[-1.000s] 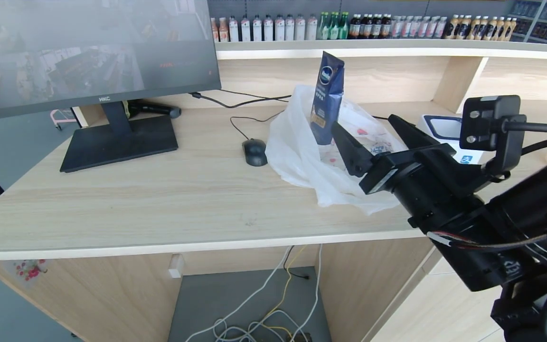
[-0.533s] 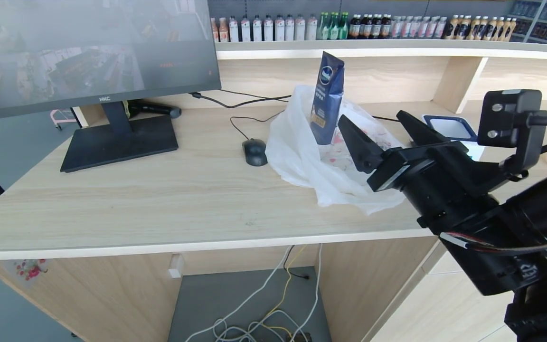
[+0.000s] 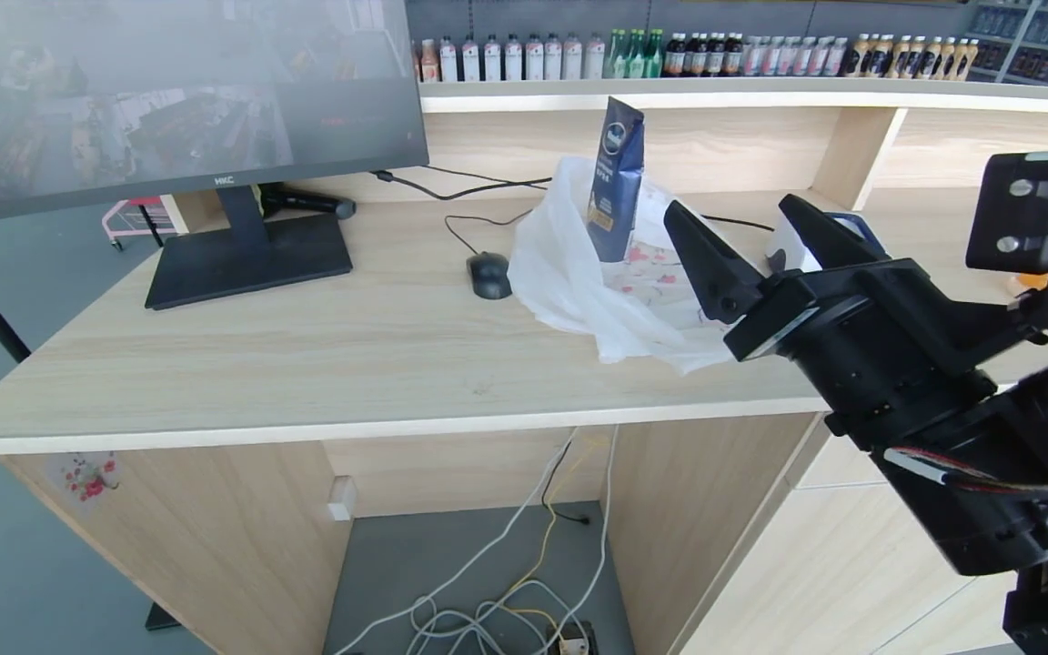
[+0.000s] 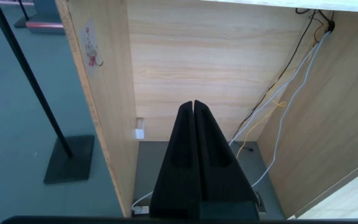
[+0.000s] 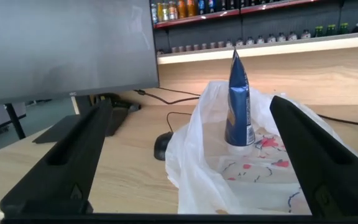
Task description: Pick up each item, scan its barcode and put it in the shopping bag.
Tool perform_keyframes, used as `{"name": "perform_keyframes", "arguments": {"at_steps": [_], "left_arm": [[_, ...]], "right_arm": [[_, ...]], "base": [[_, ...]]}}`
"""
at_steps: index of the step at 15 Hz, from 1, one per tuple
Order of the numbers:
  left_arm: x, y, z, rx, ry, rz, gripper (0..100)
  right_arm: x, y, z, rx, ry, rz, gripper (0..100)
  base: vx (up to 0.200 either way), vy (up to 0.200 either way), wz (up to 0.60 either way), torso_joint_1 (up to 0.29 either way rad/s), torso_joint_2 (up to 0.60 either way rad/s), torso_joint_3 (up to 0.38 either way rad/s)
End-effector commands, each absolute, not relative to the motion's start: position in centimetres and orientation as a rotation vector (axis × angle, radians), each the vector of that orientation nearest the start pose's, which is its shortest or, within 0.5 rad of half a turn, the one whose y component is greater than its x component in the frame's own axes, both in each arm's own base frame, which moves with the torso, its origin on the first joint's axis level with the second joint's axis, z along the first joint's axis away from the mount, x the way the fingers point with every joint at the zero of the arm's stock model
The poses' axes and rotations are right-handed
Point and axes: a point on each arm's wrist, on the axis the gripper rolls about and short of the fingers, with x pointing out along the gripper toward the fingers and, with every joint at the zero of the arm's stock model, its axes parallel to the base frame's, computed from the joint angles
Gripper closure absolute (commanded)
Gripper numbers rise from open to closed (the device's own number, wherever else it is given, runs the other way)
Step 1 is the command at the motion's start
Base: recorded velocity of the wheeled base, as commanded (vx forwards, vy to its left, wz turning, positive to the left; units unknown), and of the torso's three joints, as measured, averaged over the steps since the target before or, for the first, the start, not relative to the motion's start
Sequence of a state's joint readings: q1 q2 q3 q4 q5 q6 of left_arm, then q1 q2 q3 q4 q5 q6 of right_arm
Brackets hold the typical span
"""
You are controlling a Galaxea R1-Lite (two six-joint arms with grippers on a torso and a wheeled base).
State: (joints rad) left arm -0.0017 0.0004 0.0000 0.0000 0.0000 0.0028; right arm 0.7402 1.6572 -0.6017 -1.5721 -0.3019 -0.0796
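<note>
A white plastic shopping bag (image 3: 579, 291) sits on the wooden counter (image 3: 306, 355), a bit right of the middle. A tall blue pouch (image 3: 615, 182) stands up straight inside it, and its top sticks out above the bag. The right gripper (image 3: 729, 207) hangs in the air at the right, just in front of the bag. Its two black fingers are spread wide apart with nothing between them, and they point at the bag and the pouch. In the right wrist view, the blue pouch (image 5: 238, 102) and the shopping bag (image 5: 197, 155) show in the gap between those fingers. The left gripper (image 4: 193, 109) is down low by the near front of the counter. Its fingers are pressed together and hold nothing. A small black mouse (image 3: 489, 275) lies just left of the bag. A big dark monitor (image 3: 169, 91) stands at the far left of the counter. A white and blue box (image 3: 783, 246) sits right of the bag. It is mostly hidden behind the gripper, so it may be the scanner. A long row of bottles (image 3: 670, 55) lines the far shelf. Loose cables (image 3: 524, 564) hang under the counter.
</note>
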Motion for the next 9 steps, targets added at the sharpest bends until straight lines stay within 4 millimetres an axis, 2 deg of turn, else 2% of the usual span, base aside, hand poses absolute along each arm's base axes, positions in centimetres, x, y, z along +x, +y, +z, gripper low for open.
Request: {"name": "perform_keyframes", "arguments": {"at_steps": [1,7,9], "left_arm": [[-2.28,0.0,7.55,-0.006,0.0,-0.002,100],[-2.28,0.0,7.53,-0.011,0.002,-0.002,100],[-2.28,0.0,7.55,-0.009,0.0,-0.002,100]], "right_arm": [[20.2,17.51,23.25,0.178,-0.461,0.409,0],[20.29,17.53,23.05,0.175,-0.454,0.405,0],[20.18,17.36,22.39,0.158,-0.43,0.399,0]], "base": [[0.0,-0.2,0.0,0.012,0.0,0.002],[0.0,-0.2,0.0,0.007,0.0,0.004],[0.0,-0.2,0.0,0.002,0.0,0.002]]}}
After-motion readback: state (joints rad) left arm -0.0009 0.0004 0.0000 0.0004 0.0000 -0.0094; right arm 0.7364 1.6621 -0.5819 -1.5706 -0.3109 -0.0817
